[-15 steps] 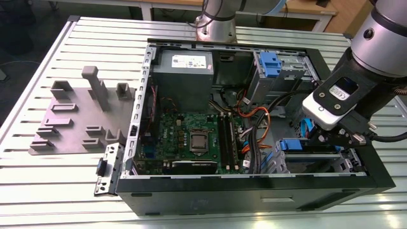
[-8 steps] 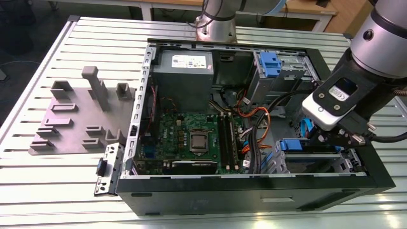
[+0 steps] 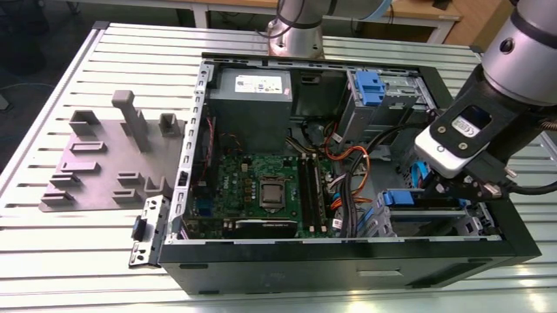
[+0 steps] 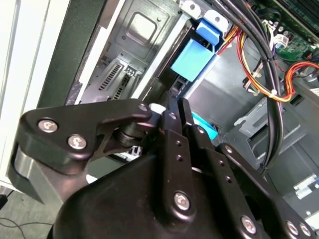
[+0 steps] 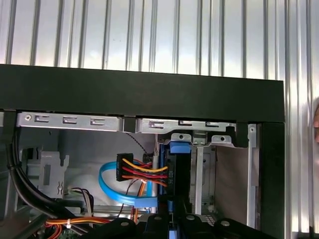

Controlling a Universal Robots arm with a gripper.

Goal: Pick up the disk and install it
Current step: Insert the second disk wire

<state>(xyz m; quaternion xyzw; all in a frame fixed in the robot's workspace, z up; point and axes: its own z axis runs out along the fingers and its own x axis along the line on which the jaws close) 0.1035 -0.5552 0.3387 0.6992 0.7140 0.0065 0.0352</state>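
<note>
The disk (image 3: 405, 197) stands on edge in the drive cage at the open computer case's near corner, on the exterior view's right. Its blue carrier frame (image 4: 192, 57) points into the bay, and the dark slab of the disk (image 5: 179, 172) shows edge-on in the first wrist view. My gripper (image 3: 463, 189) reaches down into the case over it. The black fingers (image 4: 172, 130) sit close together on the thin edge of the disk, and the gripper (image 5: 174, 223) is shut on it. The label is hidden.
The black case wall (image 5: 149, 94) and metal cage rails (image 5: 70, 120) hem in the bay. Orange and yellow wires (image 5: 142, 174), a blue ribbon cable (image 5: 112, 191) and black cable bundles (image 4: 264, 55) lie beside it. Further off are a grey power supply (image 3: 250, 91), a motherboard (image 3: 261, 189) and a grey fixture (image 3: 104, 156).
</note>
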